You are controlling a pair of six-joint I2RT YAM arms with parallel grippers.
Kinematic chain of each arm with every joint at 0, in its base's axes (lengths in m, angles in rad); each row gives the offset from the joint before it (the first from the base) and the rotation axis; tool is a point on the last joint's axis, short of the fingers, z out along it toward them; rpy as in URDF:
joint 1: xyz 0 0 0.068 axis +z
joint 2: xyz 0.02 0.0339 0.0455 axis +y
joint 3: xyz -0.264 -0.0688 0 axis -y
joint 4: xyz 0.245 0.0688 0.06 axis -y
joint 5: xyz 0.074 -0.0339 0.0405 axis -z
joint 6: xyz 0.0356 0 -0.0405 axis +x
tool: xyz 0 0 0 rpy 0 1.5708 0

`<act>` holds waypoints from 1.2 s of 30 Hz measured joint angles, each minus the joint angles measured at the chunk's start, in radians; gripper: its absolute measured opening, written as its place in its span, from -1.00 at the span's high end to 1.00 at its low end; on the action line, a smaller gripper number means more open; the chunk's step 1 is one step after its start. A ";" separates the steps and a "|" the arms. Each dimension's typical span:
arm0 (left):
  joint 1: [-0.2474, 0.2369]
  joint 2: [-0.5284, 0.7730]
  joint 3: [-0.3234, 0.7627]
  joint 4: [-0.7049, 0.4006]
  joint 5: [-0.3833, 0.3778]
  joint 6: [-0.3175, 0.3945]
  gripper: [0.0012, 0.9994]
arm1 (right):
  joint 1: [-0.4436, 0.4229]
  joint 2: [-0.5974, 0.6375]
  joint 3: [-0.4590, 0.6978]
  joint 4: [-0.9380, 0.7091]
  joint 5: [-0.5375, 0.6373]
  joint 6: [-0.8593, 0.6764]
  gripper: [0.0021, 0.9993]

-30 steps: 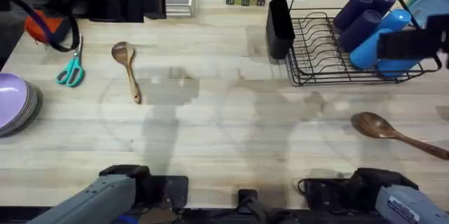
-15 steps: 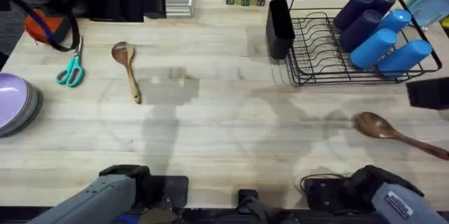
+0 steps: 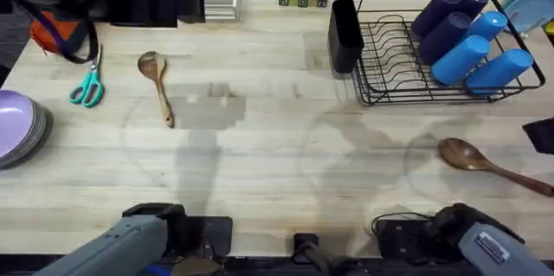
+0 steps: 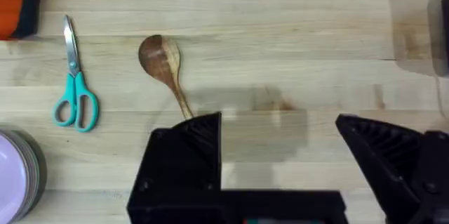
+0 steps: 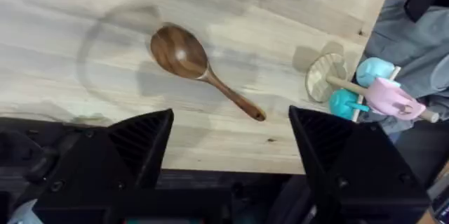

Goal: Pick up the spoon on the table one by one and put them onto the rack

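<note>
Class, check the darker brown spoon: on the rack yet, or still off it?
Off. The darker spoon lies flat on the table, in front of the rack.

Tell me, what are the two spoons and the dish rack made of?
The light spoon looks like two-tone wood, brown and pale tan. The dark spoon looks like brown wood with a slight sheen, perhaps oiled or varnished. The rack seems to be thin metal wire coated black, though the coating could be paint or plastic.

a lab bench dressed as a kitchen (robot arm bases [image 3: 156, 241], dish rack [image 3: 415, 51], purple plates [image 3: 19, 127]).
</note>
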 joint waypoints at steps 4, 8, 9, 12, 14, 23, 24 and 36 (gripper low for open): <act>0.000 0.000 0.000 0.000 0.000 0.000 -0.99 | 0.000 0.000 0.000 0.000 0.023 -0.016 -0.98; 0.000 0.000 0.000 0.000 0.000 0.000 -0.99 | 0.000 0.000 0.000 0.000 0.081 -0.073 -0.98; 0.000 0.000 0.000 0.000 0.000 0.000 -0.99 | 0.000 0.000 0.000 0.000 0.091 -0.094 -0.99; 0.000 0.000 0.000 0.000 0.000 0.000 -0.99 | 0.000 0.005 0.000 0.000 0.102 -0.152 -0.98; 0.000 0.000 0.000 0.000 0.000 0.000 -0.99 | 0.000 0.018 0.000 0.000 0.104 -0.185 -0.98; 0.000 0.000 0.000 -0.001 0.000 0.000 -0.99 | -0.079 0.131 0.000 -0.016 0.066 -0.305 -0.98; 0.000 0.000 0.000 -0.003 0.000 0.000 -0.99 | -0.101 0.141 0.000 -0.016 0.046 -0.318 -0.99; 0.000 0.000 0.000 -0.004 0.000 0.000 -0.99 | -0.283 0.223 0.000 -0.016 -0.081 -0.460 -0.98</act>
